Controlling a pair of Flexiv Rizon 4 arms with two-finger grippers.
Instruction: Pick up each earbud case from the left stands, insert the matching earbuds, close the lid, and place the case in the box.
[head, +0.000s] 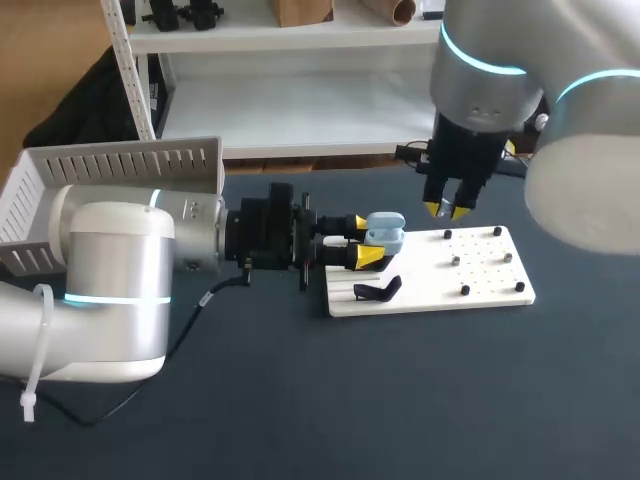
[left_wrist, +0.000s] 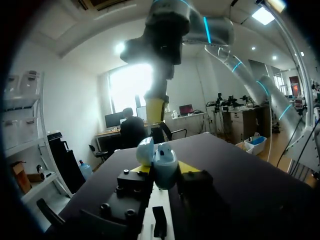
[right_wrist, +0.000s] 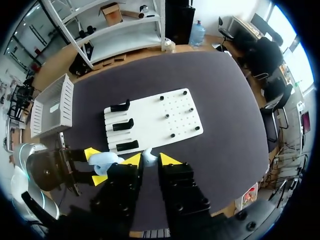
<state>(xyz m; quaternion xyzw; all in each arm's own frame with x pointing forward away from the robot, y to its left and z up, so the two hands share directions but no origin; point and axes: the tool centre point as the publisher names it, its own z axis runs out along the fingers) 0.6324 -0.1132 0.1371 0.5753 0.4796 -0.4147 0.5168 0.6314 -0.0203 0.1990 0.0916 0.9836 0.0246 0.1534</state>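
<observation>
- The left arm came in low over the dark surface (head: 400, 400), level with the white board's (head: 480, 275) left edge.
- The left claw (head: 365, 240) reached over that left edge, closed from two sides on the light blue earbud case (head: 386, 231).
- The case was held above the board's left part, clear of the board. Its lid stood hinged open in the left wrist view, where the case (left_wrist: 164, 167) sat between the two yellow tips of the left claw (left_wrist: 164, 171).
- Black stands (right_wrist: 123, 124) sat in a row along the board's (right_wrist: 150, 117) left side. In the head view only one (head: 378, 290) showed clearly, on the near left corner.
- Small black pegs (head: 465, 290) stood apart on the board's right part.
- The right claw (head: 447, 209) hung pointing down above the board's far edge, near the case but not touching it.
- In the right wrist view a small pale object (right_wrist: 149, 156), possibly an earbud, showed within the right claw (right_wrist: 151, 160). The claw was closed on it.
- In that same view the left claw (right_wrist: 96, 165) and the case (right_wrist: 109, 161) lay just beside the right claw.
- The white slatted box (head: 120, 165) stood on the surface well to the left of the board, beyond the left arm.
</observation>
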